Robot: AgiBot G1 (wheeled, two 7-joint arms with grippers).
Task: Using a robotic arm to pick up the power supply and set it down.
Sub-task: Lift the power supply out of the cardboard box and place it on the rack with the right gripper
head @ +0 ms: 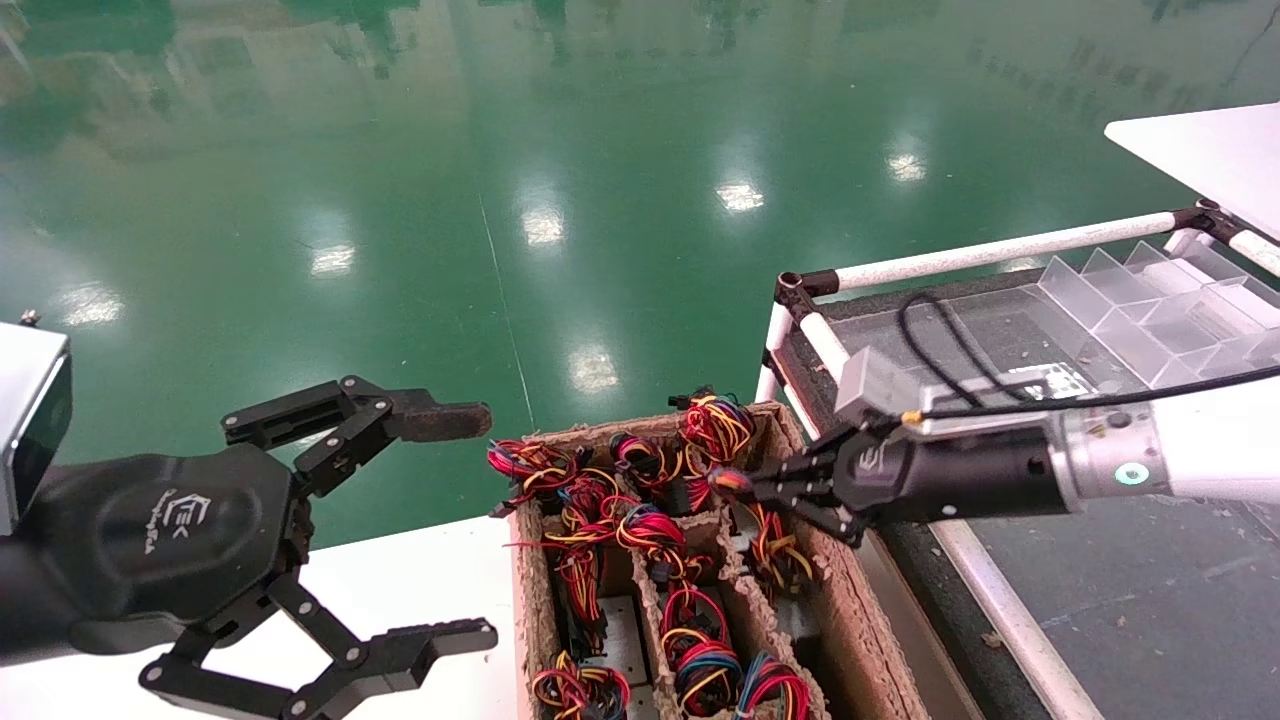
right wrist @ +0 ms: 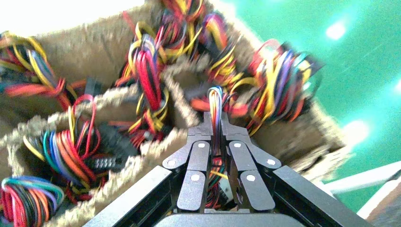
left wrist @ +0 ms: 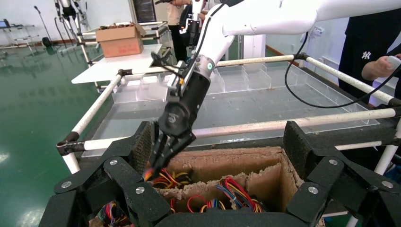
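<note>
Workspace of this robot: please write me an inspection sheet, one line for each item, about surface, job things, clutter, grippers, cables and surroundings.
Surface: white table under the left arm; dark framed bench under the right arm.
Job's things: power supplies stand in the pulp tray, mostly hidden under their wire bundles; a grey face shows in one cell.
Clutter: clear divider box on the bench.
Grippers: right gripper shut on a wire bundle over the tray's far cells; left gripper open, idle above the white table.
Cables: black cable loops along the right arm.
Surroundings: green floor; cardboard box on a far table; a person beside the bench.
</note>
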